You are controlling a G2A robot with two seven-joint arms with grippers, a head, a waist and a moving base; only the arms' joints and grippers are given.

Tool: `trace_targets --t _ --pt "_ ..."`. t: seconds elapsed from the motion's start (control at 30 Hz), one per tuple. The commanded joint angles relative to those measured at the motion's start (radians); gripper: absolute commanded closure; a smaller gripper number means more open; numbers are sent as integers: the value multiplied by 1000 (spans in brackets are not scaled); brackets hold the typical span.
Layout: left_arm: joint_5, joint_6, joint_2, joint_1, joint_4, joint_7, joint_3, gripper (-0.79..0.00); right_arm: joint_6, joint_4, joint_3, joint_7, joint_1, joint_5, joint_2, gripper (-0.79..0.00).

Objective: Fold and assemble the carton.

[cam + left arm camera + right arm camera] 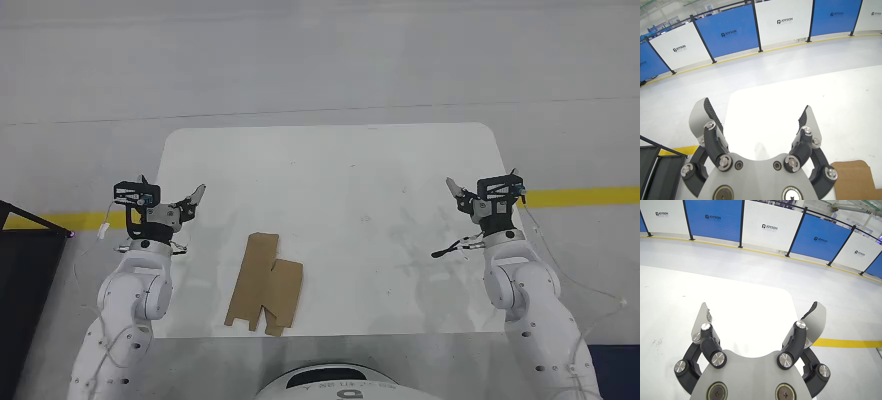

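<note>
Left gripper [187, 220] of mine hangs with its fingers spread wide and nothing between them. It sits to the left of the carton [265, 283], about level with the carton's far end and near it. From my left wrist, a brown corner of the carton [851, 174] shows just beside the base of the left gripper [756, 103]. The right gripper [478, 178] is spread and empty too, but it stands well apart from the carton, off on its right.

The carton lies flat and unfolded on the white table [350, 180], close to the table's near edge. Its long axis runs from that edge away from me, the far end leaning a little to the right. A shorter panel juts from its right side.

No folding looks begun, I judge. My left arm is clearly the nearer one, so I expect it to come in first, across the carton's long left edge, while the right gripper [760, 303] has much farther to travel.
</note>
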Motion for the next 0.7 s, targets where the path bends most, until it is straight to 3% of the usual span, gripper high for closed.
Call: trace_targets --t 0.0,0.13,0.27,0.53,0.67 --pt "5 -1 0 0 -3 3 0 -785 0 0 0 0 0 0 0 -785" --pt "221 -45 7 68 -72 76 41 -785 0 0 0 0 0 0 0 -785" --pt "435 -111 23 164 -110 198 13 -785 0 0 0 0 0 0 0 -785" --pt "451 -100 23 161 -101 186 7 -785 0 0 0 0 0 0 0 -785" --pt "727 -93 38 200 -103 348 8 -785 0 0 0 0 0 0 0 -785"
